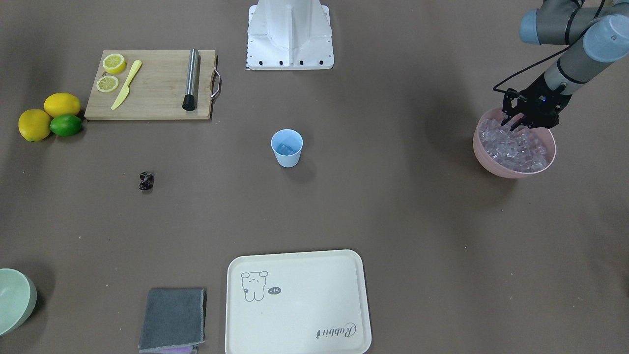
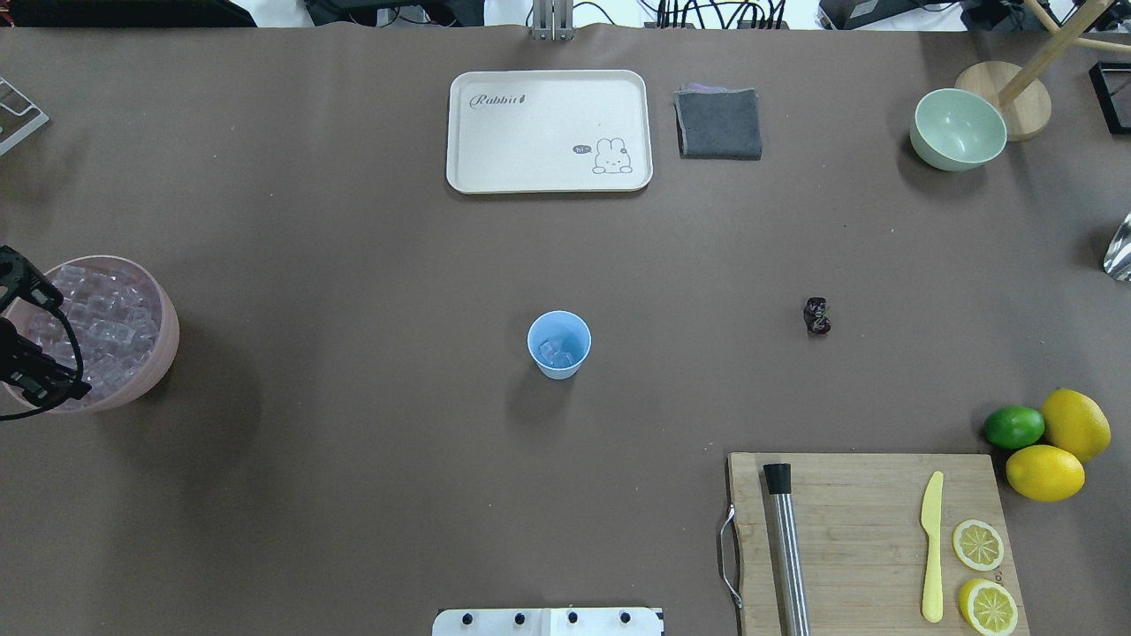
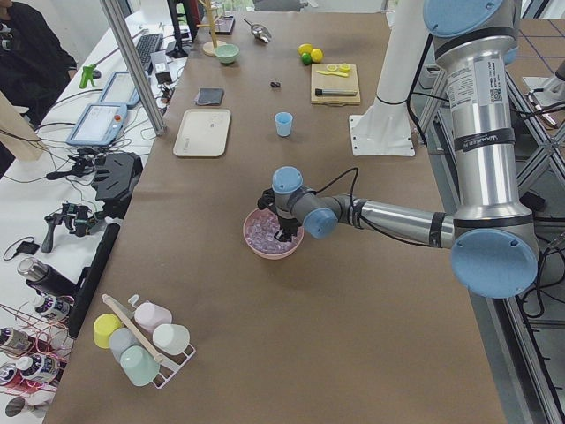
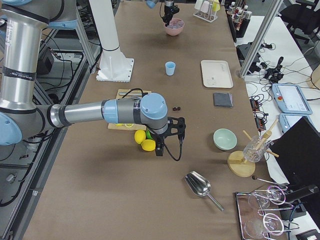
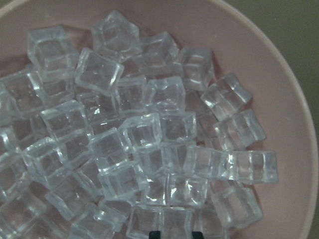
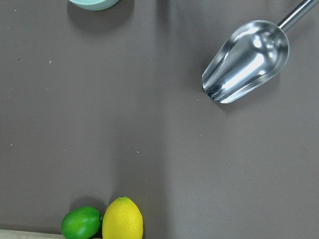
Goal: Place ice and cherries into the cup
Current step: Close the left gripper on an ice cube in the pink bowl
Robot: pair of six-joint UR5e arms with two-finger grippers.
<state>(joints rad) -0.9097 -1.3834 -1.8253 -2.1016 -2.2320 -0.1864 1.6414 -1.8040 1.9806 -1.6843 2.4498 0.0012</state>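
L tool (image 1: 513, 125) low over ice (image 1: 522, 150) in pink bowl (image 1: 511, 172); cup (image 1: 286, 153) mid-table

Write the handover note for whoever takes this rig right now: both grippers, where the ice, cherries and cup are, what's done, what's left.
Left gripper: down in the pink bowl, among the ice. Its fingertips are slightly apart, and I cannot tell whether it grips a cube.
Right gripper: above the table by the lemons. It shows only in the side view, and it is open.
Cup: upright mid-table, with a few ice cubes inside.
Cherries: on the bare table, apart from the cup.
Done: some ice in the cup.
Left: perhaps more ice, then the cherries into the cup.
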